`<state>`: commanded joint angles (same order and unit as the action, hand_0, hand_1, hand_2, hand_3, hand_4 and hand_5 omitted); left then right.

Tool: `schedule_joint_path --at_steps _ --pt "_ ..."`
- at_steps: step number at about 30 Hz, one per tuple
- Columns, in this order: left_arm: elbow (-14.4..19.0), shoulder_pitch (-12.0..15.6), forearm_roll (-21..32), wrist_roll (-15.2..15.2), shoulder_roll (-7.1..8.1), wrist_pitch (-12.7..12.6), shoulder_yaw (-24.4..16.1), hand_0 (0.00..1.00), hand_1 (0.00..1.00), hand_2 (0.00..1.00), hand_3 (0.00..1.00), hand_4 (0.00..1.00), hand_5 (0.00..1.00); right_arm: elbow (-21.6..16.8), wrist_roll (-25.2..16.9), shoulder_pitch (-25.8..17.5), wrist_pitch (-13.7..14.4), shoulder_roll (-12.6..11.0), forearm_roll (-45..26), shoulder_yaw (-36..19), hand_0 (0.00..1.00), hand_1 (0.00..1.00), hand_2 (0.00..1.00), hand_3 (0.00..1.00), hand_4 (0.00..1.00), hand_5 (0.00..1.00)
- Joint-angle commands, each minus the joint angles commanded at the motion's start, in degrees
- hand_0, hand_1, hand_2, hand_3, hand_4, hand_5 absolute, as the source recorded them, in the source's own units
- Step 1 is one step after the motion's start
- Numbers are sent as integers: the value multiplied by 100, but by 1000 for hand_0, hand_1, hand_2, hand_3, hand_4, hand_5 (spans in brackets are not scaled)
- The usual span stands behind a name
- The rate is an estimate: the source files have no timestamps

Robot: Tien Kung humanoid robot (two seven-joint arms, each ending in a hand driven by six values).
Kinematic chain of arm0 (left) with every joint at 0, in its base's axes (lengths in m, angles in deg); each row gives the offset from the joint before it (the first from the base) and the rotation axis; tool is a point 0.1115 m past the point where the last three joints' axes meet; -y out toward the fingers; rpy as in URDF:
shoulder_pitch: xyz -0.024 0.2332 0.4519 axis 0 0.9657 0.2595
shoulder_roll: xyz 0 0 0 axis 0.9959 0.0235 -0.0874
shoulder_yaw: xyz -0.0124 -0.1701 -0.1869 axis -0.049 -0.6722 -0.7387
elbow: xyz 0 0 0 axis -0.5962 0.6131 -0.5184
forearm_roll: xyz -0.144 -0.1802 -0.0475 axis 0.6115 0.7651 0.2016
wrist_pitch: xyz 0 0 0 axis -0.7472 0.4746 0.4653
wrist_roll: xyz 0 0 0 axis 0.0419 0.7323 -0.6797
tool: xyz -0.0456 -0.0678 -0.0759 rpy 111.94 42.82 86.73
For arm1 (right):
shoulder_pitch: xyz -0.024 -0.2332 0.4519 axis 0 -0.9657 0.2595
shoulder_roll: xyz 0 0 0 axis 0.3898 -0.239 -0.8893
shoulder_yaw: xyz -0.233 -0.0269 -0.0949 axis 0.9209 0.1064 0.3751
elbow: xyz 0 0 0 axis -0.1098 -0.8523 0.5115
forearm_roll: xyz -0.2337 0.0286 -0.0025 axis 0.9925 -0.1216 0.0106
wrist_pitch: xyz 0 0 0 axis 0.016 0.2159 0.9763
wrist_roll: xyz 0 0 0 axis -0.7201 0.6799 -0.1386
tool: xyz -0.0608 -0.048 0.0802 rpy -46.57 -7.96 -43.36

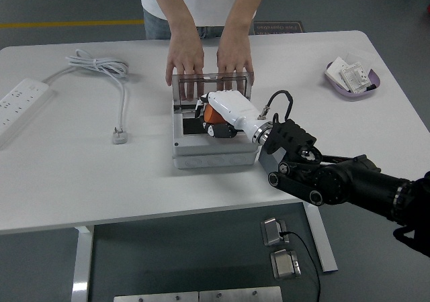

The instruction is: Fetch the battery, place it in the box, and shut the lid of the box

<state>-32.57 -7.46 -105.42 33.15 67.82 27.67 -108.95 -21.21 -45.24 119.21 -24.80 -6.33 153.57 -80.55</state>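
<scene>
A grey box (201, 156) stands at the table's middle with its clear lid (181, 87) raised upright at the far side. My right hand (216, 122), white with black fingers, reaches into the box from the right. Its fingers are curled around an orange and black battery (209, 114) held inside the box. A person at the far side rests both hands (185, 59) on the table just behind the lid. My left arm does not show.
A white power strip (19, 102) with a coiled cable and plug (119, 137) lies at the left. A purple dish (353, 80) with small white parts sits at the far right. The table's near edge runs below the box.
</scene>
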Motion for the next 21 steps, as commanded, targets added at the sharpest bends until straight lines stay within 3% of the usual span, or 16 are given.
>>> schedule_joint_path --at_steps 4,5,10,11,16,17,21 --pt "1 -2 2 3 -8 0 1 616 627 596 605 621 219 -2 -25 -4 -17 -5 -20 -6 225 371 588 695 350 182" --pt "1 -3 -1 3 -9 -1 -1 616 627 595 603 621 218 -4 -30 -7 -23 -8 -29 -7 338 477 634 755 637 345" --pt "-1 -8 0 -1 -13 -4 -2 616 627 595 603 621 218 -25 -83 -35 -51 -22 -111 -23 338 477 634 755 637 345" --pt "-1 -10 -3 0 -15 -4 -4 615 627 595 603 620 217 -28 -95 -40 -56 -24 -126 -28 435 539 658 823 804 478" --pt "-3 -16 14 -11 -24 -6 16 615 627 595 603 620 217 -50 -155 -81 -66 -40 -187 -61 435 539 658 823 804 478" --pt "-3 -16 18 -12 -26 -6 20 615 627 595 603 620 217 -69 -157 -91 -63 -48 -185 -71 472 544 659 835 864 526" --pt "-4 -11 35 -18 -37 -8 38 615 627 595 603 620 217 -261 -120 -134 -75 -118 -142 -159 472 544 659 835 864 526"
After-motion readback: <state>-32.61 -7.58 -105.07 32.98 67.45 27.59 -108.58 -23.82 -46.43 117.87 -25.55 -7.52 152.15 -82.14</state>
